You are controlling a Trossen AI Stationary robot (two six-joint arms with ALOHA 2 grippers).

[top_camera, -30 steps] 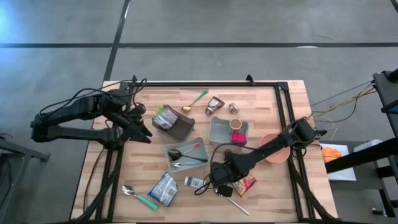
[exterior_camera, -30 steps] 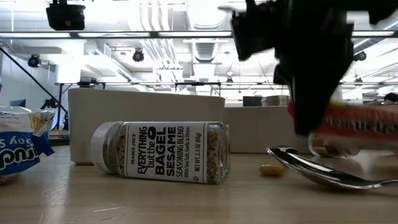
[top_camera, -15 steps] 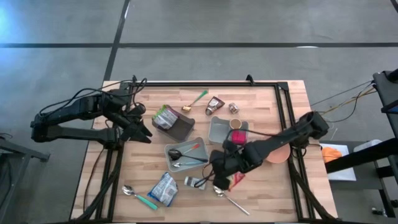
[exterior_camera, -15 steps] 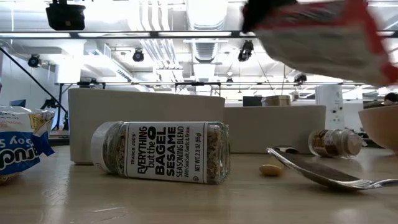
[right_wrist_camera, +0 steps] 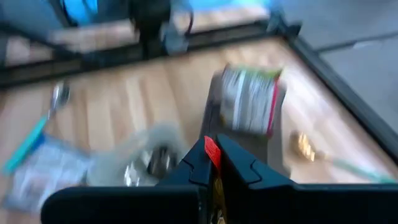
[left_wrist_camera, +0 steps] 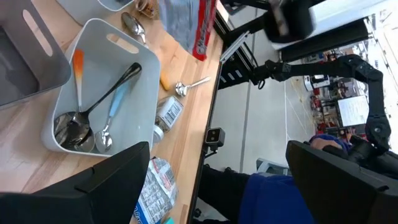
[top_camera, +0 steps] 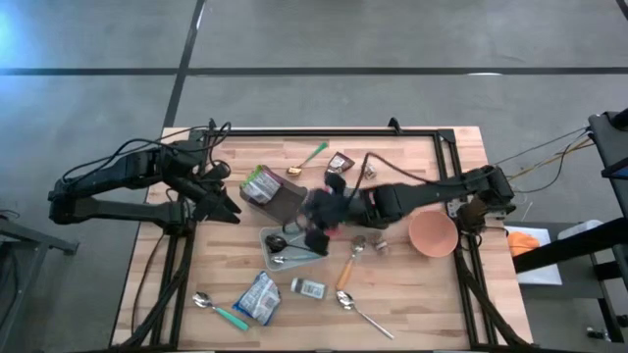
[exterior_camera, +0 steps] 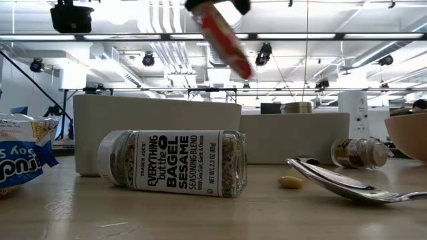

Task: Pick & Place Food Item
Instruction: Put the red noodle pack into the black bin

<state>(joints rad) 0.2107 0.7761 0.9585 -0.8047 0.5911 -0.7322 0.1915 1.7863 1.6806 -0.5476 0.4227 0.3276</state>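
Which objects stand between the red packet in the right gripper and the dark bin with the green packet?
Nothing visible blocks the way. The right gripper, shut on the red packet, carries it in the air above the grey tray of spoons, beside the dark bin. The left gripper waits open at the table's left edge.

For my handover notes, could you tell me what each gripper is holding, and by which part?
The right gripper is shut on the red snack packet, pinching its edge. The left gripper is open and holds nothing.
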